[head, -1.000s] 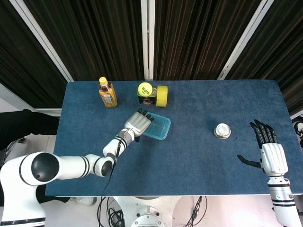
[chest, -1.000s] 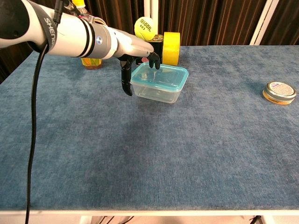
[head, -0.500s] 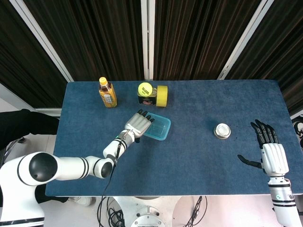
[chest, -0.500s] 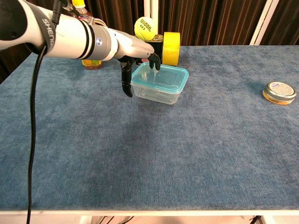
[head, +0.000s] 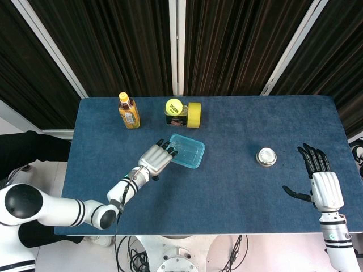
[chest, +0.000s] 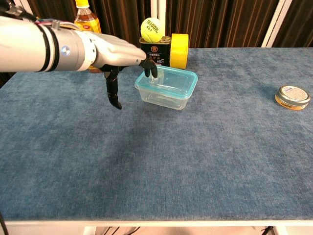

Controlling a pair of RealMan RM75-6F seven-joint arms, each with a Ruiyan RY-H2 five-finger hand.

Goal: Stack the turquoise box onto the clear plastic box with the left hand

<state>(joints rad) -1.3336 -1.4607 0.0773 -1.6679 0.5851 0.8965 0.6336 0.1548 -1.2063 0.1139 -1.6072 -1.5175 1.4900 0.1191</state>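
Observation:
A clear plastic box with a turquoise top (head: 187, 151) (chest: 167, 87) stands on the blue table, left of centre; I cannot make out two separate boxes. My left hand (head: 154, 160) (chest: 120, 54) hovers just left of it, fingers spread and holding nothing. Its fingertips (chest: 149, 68) reach the box's left rim, and I cannot tell whether they touch. My right hand (head: 320, 181) lies open and empty near the table's right edge, seen only in the head view.
Behind the box stand a tennis ball (head: 174, 106) (chest: 151, 29) on a dark tin and a yellow tape roll (head: 194, 114) (chest: 179, 50). A tea bottle (head: 129, 110) (chest: 87, 12) is at the back left. A small round tin (head: 266, 157) (chest: 292, 97) sits to the right.
My left hand has drawn back off the box's top, to the left and toward the table's near edge. The box has stayed put. The right hand has barely moved.

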